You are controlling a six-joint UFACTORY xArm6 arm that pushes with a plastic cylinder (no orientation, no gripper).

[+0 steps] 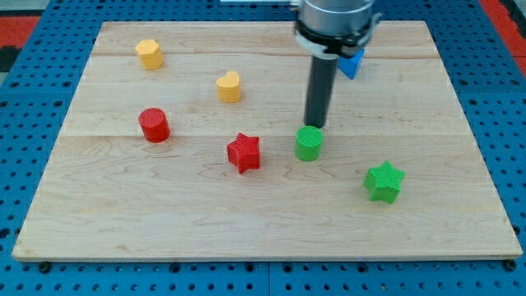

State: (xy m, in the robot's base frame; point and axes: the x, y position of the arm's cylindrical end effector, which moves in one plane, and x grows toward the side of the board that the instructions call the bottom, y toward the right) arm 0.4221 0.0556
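My tip (315, 126) comes down from the view's top and ends just behind the green cylinder (309, 143), touching or almost touching its upper edge. The red star (244, 152) lies to the left of that cylinder. A green star (384, 182) sits lower right of it. Partly hidden behind the rod's mount is a blue block (352, 62), its shape unclear.
On the wooden board (123, 205), a red cylinder (154, 125) stands at the left. A yellow heart-like block (229, 85) sits above the centre-left, and a yellow hexagonal block (149, 53) near the top left. A blue perforated surface (25, 148) surrounds the board.
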